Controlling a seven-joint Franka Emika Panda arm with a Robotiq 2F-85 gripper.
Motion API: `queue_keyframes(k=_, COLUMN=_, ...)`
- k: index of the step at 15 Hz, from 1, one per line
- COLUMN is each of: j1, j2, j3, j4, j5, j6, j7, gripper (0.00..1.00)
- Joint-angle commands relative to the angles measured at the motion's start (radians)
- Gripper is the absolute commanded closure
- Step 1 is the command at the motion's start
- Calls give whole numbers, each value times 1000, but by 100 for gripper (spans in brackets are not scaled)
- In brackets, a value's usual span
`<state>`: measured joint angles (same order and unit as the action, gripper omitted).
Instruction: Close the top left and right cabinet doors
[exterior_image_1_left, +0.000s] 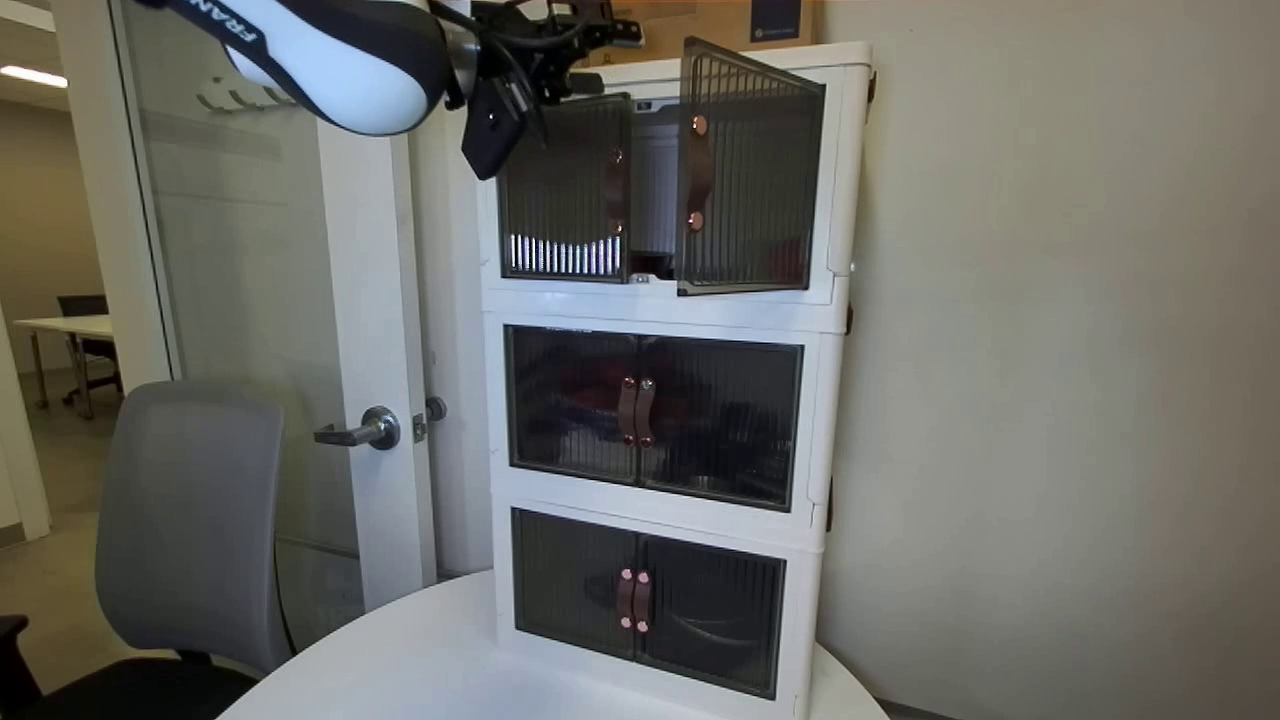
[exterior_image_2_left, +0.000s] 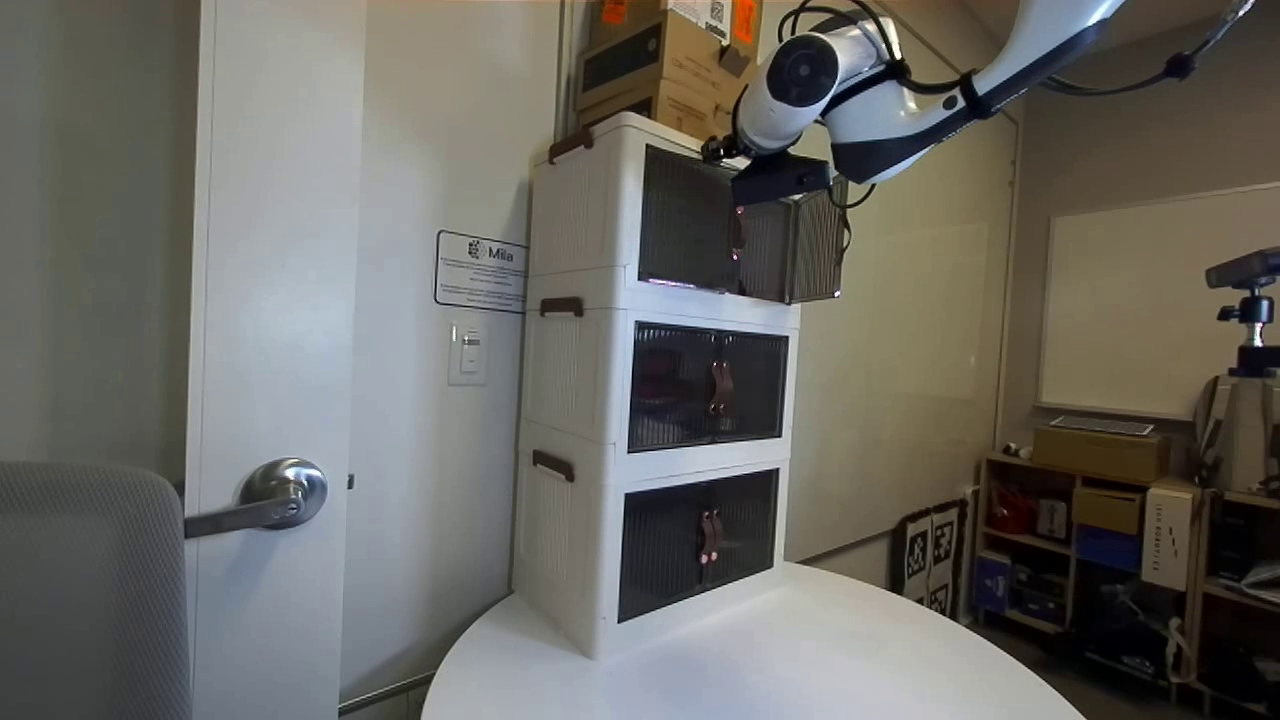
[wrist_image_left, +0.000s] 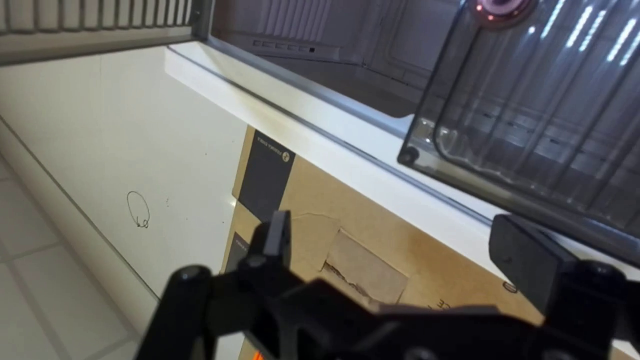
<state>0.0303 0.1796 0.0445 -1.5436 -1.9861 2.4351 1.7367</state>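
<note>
The white three-tier cabinet (exterior_image_1_left: 664, 312) (exterior_image_2_left: 568, 375) stands on a round table. Its top left door (exterior_image_1_left: 560, 190), smoky and ribbed, is slightly ajar. The top right door (exterior_image_1_left: 755, 190) is swung further outward, leaving a gap between the two. Both also show in an exterior view, the left door (exterior_image_2_left: 685, 220) partly behind the arm and the right door (exterior_image_2_left: 818, 255) sticking out. In the wrist view the left door (wrist_image_left: 545, 115) is at the right and the right door (wrist_image_left: 95, 17) at the upper left. My gripper (wrist_image_left: 395, 240) is open and empty, near the left door's top edge; contact is unclear.
Cardboard boxes (exterior_image_1_left: 690, 30) (exterior_image_2_left: 660, 85) sit on top of the cabinet, close to my gripper. The middle doors (exterior_image_1_left: 655, 415) and lowest doors (exterior_image_1_left: 648, 600) are shut. A wall (exterior_image_1_left: 1060, 350) stands near the cabinet's right side. A grey chair (exterior_image_1_left: 190, 520) stands beside the table (exterior_image_1_left: 400, 660).
</note>
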Motion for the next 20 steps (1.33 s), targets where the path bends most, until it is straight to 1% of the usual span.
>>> queue_keyframes(k=1, j1=-30, j2=-91, j3=2, j4=-48, j5=104, j6=190, j7=-6, gripper=0)
queue_keyframes(k=3, j1=-43, j2=-141, j3=-6, j4=-67, j5=150, j6=291, j7=-5, gripper=0)
queue_keyframes(k=4, j1=-54, j2=-172, j3=-11, j4=-86, j5=193, j6=357, j7=-21, gripper=0)
queue_keyframes(k=5, j1=-65, j2=-197, j3=-18, j4=-111, j5=267, j6=432, j7=-68, gripper=0)
queue_keyframes(k=7, j1=-67, j2=-239, j3=-40, j4=-191, j5=448, j6=525, j7=-225, gripper=0)
queue_keyframes(k=9, j1=-63, j2=-259, j3=-53, j4=-280, j5=608, j6=558, j7=-392, gripper=0)
queue_keyframes(k=11, j1=-53, j2=-255, j3=-54, j4=-352, j5=748, j6=545, j7=-550, gripper=0)
queue_keyframes(k=13, j1=-42, j2=-237, j3=-43, j4=-401, j5=881, j6=497, j7=-702, gripper=0)
queue_keyframes(k=14, j1=-37, j2=-227, j3=-39, j4=-413, j5=947, j6=467, j7=-777, gripper=0)
queue_keyframes(k=15, j1=-35, j2=-217, j3=-37, j4=-396, j5=1002, j6=429, j7=-841, gripper=0)
queue_keyframes(k=17, j1=-35, j2=-197, j3=-32, j4=-353, j5=1021, j6=369, j7=-874, gripper=0)
queue_keyframes(k=20, j1=-41, j2=-180, j3=-32, j4=-283, j5=956, j6=330, j7=-832, gripper=0)
